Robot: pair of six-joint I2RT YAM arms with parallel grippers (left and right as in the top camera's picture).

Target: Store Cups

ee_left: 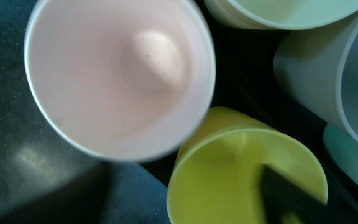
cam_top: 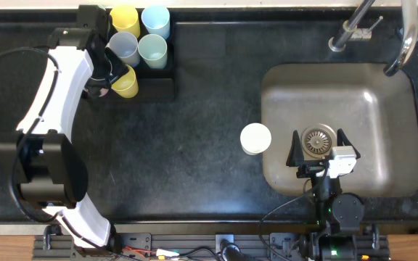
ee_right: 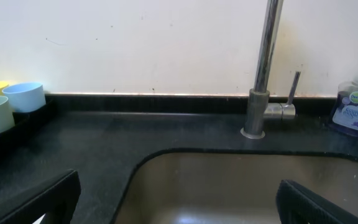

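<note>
The left gripper is opening around the wall of a tilted yellow cup, one finger inside it, at the tray's front edge, beside a pink cup. A white cup stands just left of the right gripper, which is spread wide and empty over the sink.

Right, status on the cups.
Left gripper opening by yellow cup at tray. Pink cup close beside it. Right gripper open over sink. White cup on counter.

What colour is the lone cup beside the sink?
White. The cup shows best in the top view, on the dark counter left of the sink.
</note>
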